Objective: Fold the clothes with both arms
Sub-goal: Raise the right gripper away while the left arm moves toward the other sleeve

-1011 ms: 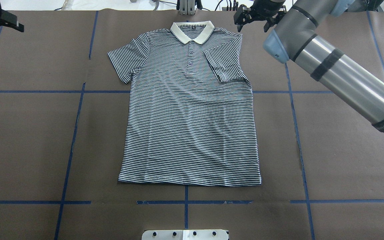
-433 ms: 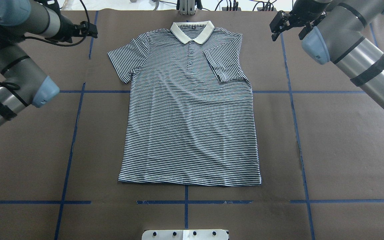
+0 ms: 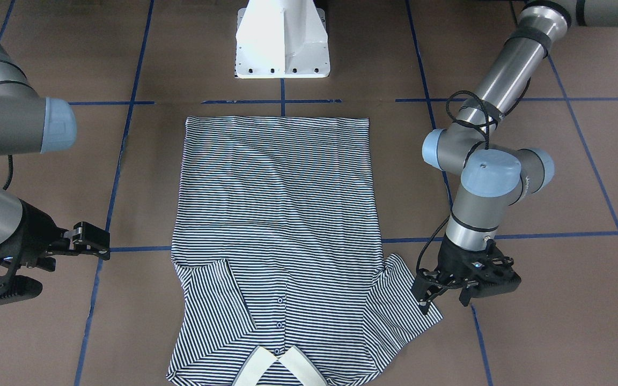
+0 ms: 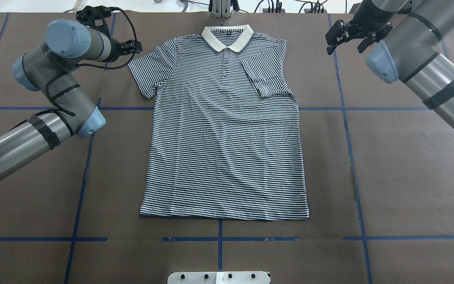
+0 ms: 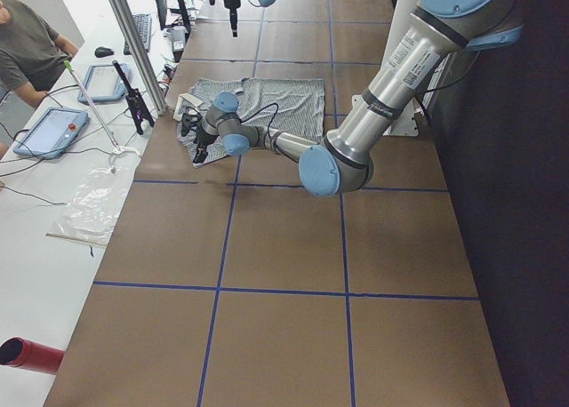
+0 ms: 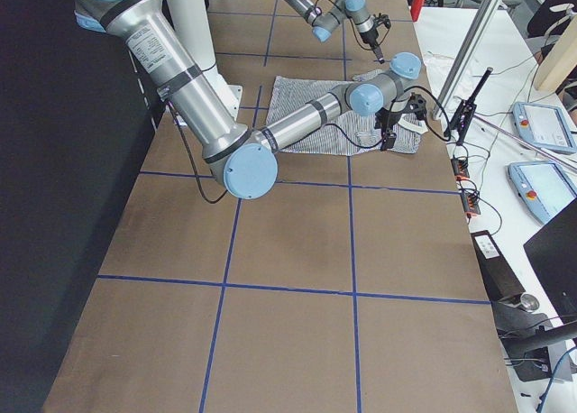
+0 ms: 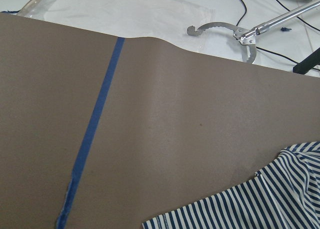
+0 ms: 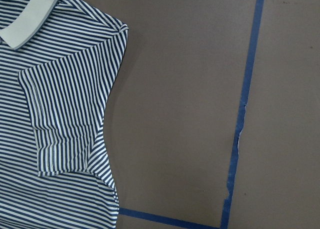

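Observation:
The striped polo shirt lies flat and face up on the brown paper, white collar at the far edge. Its sleeve on the overhead view's right is folded in onto the chest; the other sleeve lies spread out. My left gripper is open and hangs at the outer edge of the spread sleeve, holding nothing. It is mostly hidden under its wrist in the overhead view. My right gripper is open and empty, to the right of the shirt's shoulder and apart from it.
The white pedestal base stands at the near edge past the hem. Blue tape lines cross the paper. Metal tongs lie beyond the table's far edge. An operator sits at the side bench with tablets.
My left arm has swung in from the far left, bringing its gripper to the spread sleeve's edge. My right gripper has moved right, away from the shirt's shoulder. The shirt has not moved.

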### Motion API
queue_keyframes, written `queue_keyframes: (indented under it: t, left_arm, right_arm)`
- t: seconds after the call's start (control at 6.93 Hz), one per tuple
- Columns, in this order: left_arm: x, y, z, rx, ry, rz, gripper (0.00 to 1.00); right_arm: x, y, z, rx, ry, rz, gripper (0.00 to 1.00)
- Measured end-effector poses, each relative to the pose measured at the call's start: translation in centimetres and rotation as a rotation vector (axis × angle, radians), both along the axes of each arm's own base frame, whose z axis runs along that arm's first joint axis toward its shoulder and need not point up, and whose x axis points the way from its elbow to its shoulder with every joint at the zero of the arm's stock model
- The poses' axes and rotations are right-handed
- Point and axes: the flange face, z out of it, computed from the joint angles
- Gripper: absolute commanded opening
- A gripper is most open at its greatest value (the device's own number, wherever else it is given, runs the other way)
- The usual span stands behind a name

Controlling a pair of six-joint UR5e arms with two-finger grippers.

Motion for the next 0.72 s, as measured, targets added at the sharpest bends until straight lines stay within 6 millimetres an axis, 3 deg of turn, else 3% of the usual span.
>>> queue_keyframes:
  t: [0.43,0.72]
  left_arm:
    - [1.7,-0.7,2.3,0.015,-0.09,0.0,0.94]
    - [2.0,-0.7,2.6,0.019,-0.103,0.003,0.94]
  right_arm:
    - [-0.1,0.0,0.0,0.0,-0.003,0.006,1.0]
    - [-0.2,-0.1,-0.4,-0.005,-0.006,0.012,1.0]
